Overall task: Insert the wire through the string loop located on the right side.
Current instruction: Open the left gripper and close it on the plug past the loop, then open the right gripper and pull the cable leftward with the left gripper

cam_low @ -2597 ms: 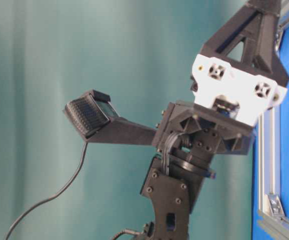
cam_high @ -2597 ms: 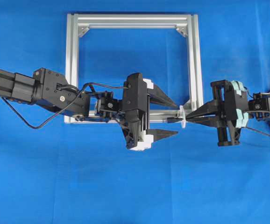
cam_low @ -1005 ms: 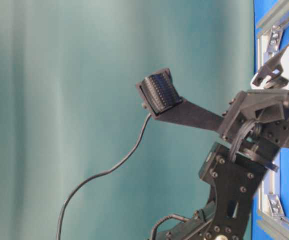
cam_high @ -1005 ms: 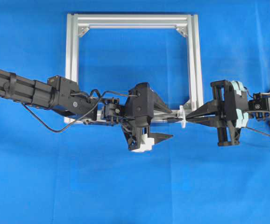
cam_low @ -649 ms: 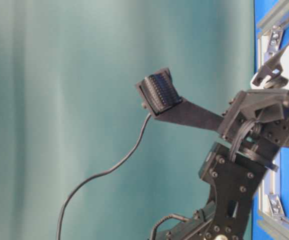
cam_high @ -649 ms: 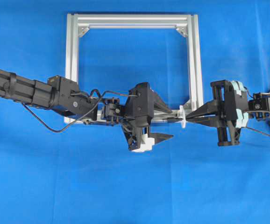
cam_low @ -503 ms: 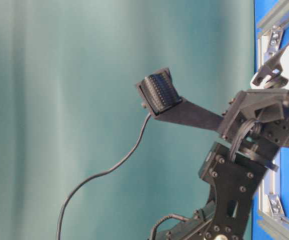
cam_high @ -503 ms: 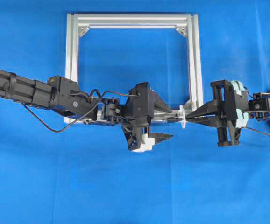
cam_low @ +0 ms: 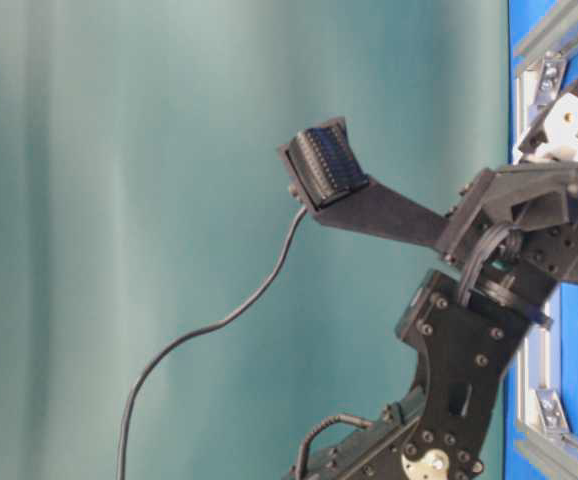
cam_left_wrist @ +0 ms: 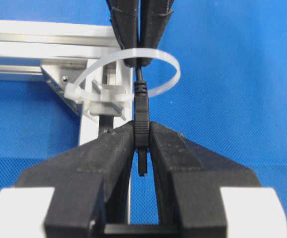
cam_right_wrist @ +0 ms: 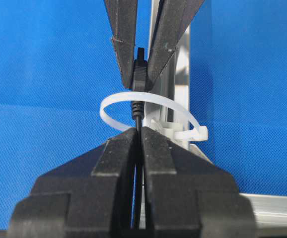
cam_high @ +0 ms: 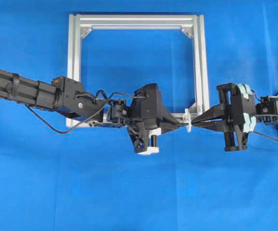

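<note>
- One wire (cam_left_wrist: 141,130): a thin black cable ending in a small dark plug. It runs straight through the loop, with the plug on the left gripper's side and the thin cable on the right gripper's side.
- One string loop (cam_left_wrist: 153,67): a white band, fastened at a small white head to the silver frame (cam_high: 200,62) at its lower right corner. The loop encircles the wire between the two grippers' fingertips.
- Left gripper (cam_left_wrist: 141,131): clenched on the wire's plug. Its two fingers (cam_left_wrist: 101,151) press the plug body from both sides; the plug tip projects back into the gap behind the fingertips.
- Right gripper (cam_right_wrist: 137,136): clenched on the thin cable just past the loop. Its two fingers (cam_right_wrist: 117,148) are pressed together with the cable between them.
- In the overhead view, the left gripper (cam_high: 180,123) and the right gripper (cam_high: 195,123) point at each other, tips near but apart, with the loop (cam_high: 188,121) between them.
- One frame: a square of four aluminium bars, lying flat on one blue cloth (cam_high: 139,192).
- Three corner brackets are visible inside the frame; one (cam_left_wrist: 59,77) is just beside the loop's head.
- Table-level view: the ribbed wrist camera (cam_low: 324,170) of the left arm is visible against a teal backdrop.
</note>
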Controlling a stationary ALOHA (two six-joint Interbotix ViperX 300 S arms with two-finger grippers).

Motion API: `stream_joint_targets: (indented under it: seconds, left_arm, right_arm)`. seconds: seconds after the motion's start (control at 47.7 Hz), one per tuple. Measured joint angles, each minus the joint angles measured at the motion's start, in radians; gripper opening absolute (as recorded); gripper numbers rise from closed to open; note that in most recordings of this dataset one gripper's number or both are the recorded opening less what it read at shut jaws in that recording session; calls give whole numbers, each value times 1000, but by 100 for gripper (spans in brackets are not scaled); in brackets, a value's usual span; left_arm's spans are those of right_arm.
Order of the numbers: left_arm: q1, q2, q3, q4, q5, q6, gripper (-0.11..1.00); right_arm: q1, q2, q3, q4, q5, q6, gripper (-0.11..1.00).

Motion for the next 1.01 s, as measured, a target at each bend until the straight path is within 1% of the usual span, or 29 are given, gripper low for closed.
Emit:
stream_joint_targets:
  seconds: [0.272, 0.607, 0.691, 0.754, 0.838, 1.005]
  left_arm:
    - [-2, 2, 0, 0, 0, 0, 8]
    - [0, 0, 0, 0, 0, -2, 8]
    - [0, 0, 0, 0, 0, -2, 8]
    - [-2, 2, 0, 0, 0, -2, 8]
    - [-3, 0, 0, 0, -2, -2, 8]
    - [-5, 0, 6, 0, 0, -2, 8]
  right_arm:
    - [0, 0, 0, 2, 0, 0, -4]
    - [2, 2, -6, 0, 34, -2, -4]
    - [2, 2, -6, 0, 35, 2, -2]
    - [0, 2, -8, 2, 37, 3, 5]
    - [0, 2, -6, 0, 37, 8, 22]
    - [0, 0, -8, 3, 40, 8, 74]
